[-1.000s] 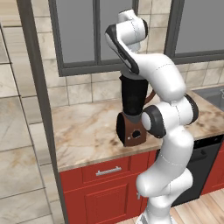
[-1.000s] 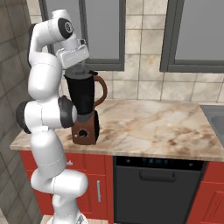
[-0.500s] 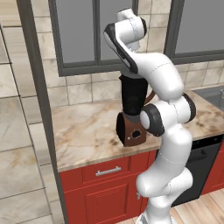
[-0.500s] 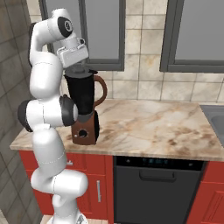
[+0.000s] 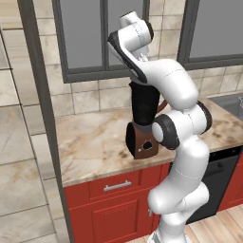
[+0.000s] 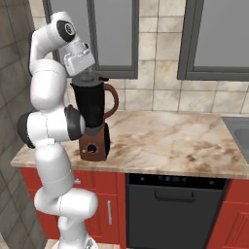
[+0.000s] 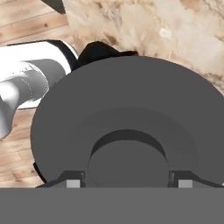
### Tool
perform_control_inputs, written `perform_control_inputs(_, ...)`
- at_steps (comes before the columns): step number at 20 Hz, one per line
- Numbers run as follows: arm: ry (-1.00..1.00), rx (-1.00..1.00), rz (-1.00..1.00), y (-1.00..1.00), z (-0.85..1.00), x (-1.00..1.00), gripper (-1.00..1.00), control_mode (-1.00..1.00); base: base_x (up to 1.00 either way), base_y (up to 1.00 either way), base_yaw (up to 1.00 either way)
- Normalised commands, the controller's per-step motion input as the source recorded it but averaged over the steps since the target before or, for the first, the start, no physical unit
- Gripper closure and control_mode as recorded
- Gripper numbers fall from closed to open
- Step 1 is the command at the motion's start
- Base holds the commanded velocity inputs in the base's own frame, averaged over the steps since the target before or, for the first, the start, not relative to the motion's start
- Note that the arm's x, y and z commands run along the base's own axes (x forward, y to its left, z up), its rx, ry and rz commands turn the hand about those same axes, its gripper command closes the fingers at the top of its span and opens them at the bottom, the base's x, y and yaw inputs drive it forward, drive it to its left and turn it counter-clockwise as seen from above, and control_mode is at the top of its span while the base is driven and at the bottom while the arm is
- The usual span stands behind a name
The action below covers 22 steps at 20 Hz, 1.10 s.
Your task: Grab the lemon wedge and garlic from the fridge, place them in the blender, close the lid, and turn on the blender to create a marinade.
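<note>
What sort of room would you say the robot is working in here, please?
A kitchen, rendered in simulation: a marble-look counter over red cabinets, a blender standing on it, a black built-in appliance below, and a sink at the counter's right end.

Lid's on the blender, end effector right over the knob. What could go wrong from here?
1. The end effector straddles the lid knob with fingers apart; lifting off crooked might drag the lid askew.
2. The blender stands near the counter front edge, close against the arm; a swing toward the dial could knock it.
3. Whether the lid is fully seated can't be told; running it loose risks spills.
</note>
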Motion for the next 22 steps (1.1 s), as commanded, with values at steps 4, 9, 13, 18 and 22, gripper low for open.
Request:
perform_control_inputs(4, 0.00, -0.04, 0.00, 0.15, -0.81, -0.13, 1.00, -1.00, 0.00, 0.00, 0.00)
perform_control_inputs(9, 0.00, 0.00, 0.00, -0.03, -0.11, -0.23, 1.00, -1.00, 0.00, 0.00, 0.00)
perform_control_inputs(13, 0.06, -0.03, 0.01, 0.04, -0.23, -0.16, 1.00, -1.00, 0.00, 0.00, 0.00)
perform_control_inputs(18, 0.26, -0.10, 0.01, 0.32, -0.10, 0.08, 1.00, -1.00, 0.00, 0.00, 0.00)
perform_control_inputs(22, 0.10, 0.00, 0.00, 0.26, -0.02, 0.13, 1.00, -1.00, 0.00, 0.00, 0.00)
